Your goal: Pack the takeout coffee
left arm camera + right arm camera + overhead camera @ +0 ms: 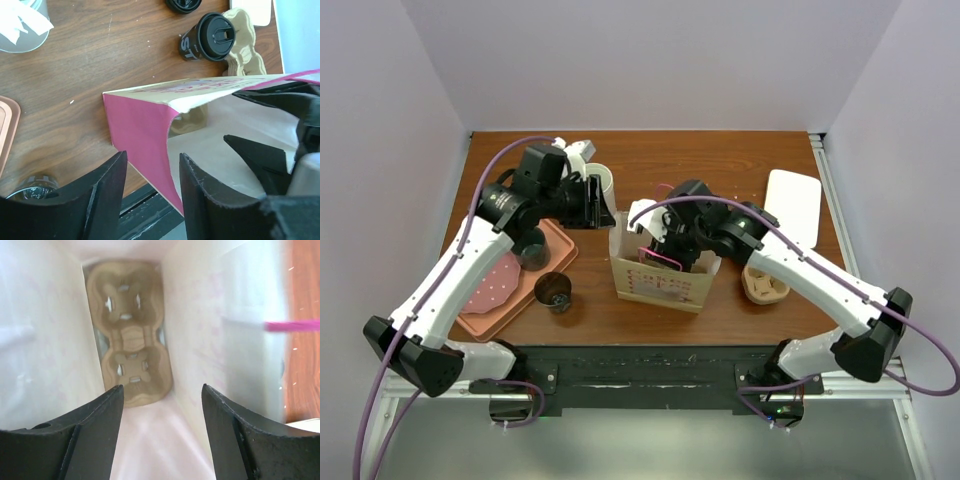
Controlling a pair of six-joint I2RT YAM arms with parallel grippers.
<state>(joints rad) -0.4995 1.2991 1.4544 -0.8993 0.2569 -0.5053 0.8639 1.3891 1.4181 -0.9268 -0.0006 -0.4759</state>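
- The right gripper (162, 389) hung inside the paper bag (45, 340), jaws parted and empty, above a pulp carrier (131, 335) lying on the bag's floor with its wells unfilled.
- The left gripper (152, 159) stood released at the bag's pink side.
- The takeout coffee (212, 37) stood on the desk (100, 50) outside the bag, so by my judgement the carrier was in and the cup was not yet packed.

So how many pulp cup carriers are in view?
2. One carrier lies in the bottom of the paper bag; the other carrier sits on the table right of the bag. Others may be hidden.
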